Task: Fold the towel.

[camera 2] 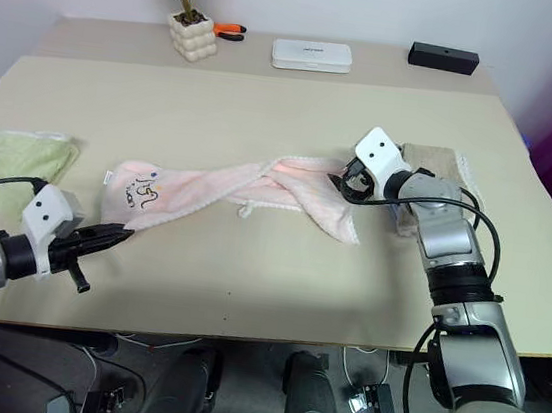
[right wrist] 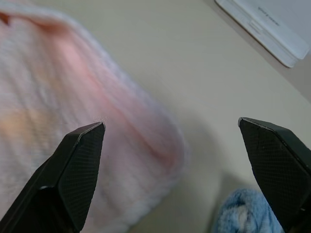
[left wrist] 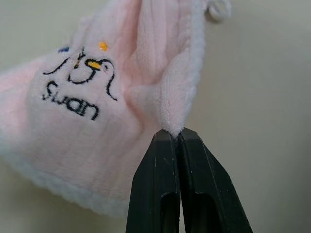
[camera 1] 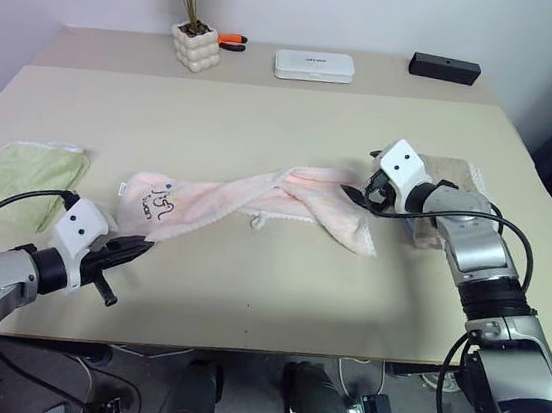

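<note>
The pink towel lies twisted in a long rope across the middle of the table, its embroidered end towards nine o'clock. The dark stitching there reads "Swan" under a small bird outline. The left gripper, at eight o'clock, is clenched on that end's corner. The right gripper, at three o'clock, hangs spread wide over the other end, grasping nothing. A green towel lies at nine o'clock.
</note>
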You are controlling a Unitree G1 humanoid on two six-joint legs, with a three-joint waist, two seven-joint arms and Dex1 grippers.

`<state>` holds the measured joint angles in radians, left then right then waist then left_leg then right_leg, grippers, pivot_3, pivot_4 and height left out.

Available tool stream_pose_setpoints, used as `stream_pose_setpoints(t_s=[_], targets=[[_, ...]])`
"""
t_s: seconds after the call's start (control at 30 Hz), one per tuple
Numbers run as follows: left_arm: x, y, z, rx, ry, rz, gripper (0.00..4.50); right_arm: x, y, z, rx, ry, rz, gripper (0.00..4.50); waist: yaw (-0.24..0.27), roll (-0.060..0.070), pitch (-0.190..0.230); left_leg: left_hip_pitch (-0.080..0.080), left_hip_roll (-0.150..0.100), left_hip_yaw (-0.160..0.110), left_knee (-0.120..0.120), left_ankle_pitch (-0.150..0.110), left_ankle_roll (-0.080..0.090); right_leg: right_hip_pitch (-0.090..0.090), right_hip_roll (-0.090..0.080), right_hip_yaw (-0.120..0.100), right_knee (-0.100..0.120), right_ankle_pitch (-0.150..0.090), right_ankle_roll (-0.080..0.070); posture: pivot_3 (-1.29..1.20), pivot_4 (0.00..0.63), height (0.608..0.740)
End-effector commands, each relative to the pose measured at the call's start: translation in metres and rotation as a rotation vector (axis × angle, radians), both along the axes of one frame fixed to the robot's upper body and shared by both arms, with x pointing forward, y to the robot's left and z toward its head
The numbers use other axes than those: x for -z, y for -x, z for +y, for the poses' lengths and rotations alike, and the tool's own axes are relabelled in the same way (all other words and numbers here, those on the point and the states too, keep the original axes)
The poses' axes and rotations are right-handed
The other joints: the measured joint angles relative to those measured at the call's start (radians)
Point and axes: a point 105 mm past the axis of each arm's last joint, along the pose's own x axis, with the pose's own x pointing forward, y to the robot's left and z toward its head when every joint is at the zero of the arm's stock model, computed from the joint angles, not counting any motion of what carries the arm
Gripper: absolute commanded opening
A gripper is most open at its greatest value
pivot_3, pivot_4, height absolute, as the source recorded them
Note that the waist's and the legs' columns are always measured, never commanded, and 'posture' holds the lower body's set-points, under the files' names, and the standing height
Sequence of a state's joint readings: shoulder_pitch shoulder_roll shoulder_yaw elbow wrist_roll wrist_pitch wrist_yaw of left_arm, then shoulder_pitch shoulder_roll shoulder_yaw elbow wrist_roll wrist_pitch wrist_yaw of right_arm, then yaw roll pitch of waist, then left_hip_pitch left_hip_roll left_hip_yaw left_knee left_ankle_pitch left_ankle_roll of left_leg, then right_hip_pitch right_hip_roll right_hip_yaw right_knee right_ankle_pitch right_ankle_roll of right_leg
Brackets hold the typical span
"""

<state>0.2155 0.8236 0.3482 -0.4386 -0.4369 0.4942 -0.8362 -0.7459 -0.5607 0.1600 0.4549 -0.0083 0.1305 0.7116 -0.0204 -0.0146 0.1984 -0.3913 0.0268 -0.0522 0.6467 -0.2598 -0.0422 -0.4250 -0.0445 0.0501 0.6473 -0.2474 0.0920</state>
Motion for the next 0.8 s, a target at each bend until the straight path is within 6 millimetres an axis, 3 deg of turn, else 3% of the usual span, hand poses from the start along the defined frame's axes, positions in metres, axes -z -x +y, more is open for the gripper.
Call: stream_pose_setpoints(t_s=[0.03,0.27,0.47,0.57,0.8], targets=[[0.004,0.016,0.009,-0.001,-0.064,0.058,0.07,-0.005,-0.021,0.004,0.007,0.021,0.007,4.50,-0.022,0.000,0.000,0.000,0.000,0.001,0.000,0.000,0.000,0.000,0.000,0.001,0.000,0.000,-0.001,0.00,0.150,0.737],[0.014,0.026,0.010,-0.002,-0.073,0.103,0.07,0.001,-0.039,0.020,-0.016,0.088,0.039,4.50,-0.035,0.000,0.000,0.001,0.000,0.001,-0.002,0.000,0.000,-0.001,0.001,0.001,0.000,0.000,-0.001,0.00,0.150,0.737],[0.017,0.027,0.009,-0.005,-0.072,0.106,0.07,0.007,-0.042,0.034,-0.039,0.045,0.110,4.50,-0.043,0.000,0.000,0.000,0.000,0.000,-0.002,0.000,0.000,-0.001,0.000,0.001,0.001,0.000,0.000,0.00,0.150,0.737],[0.019,0.029,0.009,-0.004,-0.078,0.112,0.00,0.009,-0.040,0.041,-0.059,-0.004,0.166,3.72,-0.050,0.001,0.000,0.000,0.000,0.000,-0.003,0.000,0.000,-0.001,0.000,0.001,0.001,0.001,0.000,0.00,0.150,0.737],[0.023,0.031,0.010,-0.006,-0.085,0.117,0.00,0.005,-0.040,0.041,-0.079,0.010,0.151,0.13,-0.050,0.001,0.000,0.001,0.000,0.000,-0.003,0.000,0.000,-0.002,0.000,0.001,0.001,0.001,0.000,0.00,0.150,0.737]])
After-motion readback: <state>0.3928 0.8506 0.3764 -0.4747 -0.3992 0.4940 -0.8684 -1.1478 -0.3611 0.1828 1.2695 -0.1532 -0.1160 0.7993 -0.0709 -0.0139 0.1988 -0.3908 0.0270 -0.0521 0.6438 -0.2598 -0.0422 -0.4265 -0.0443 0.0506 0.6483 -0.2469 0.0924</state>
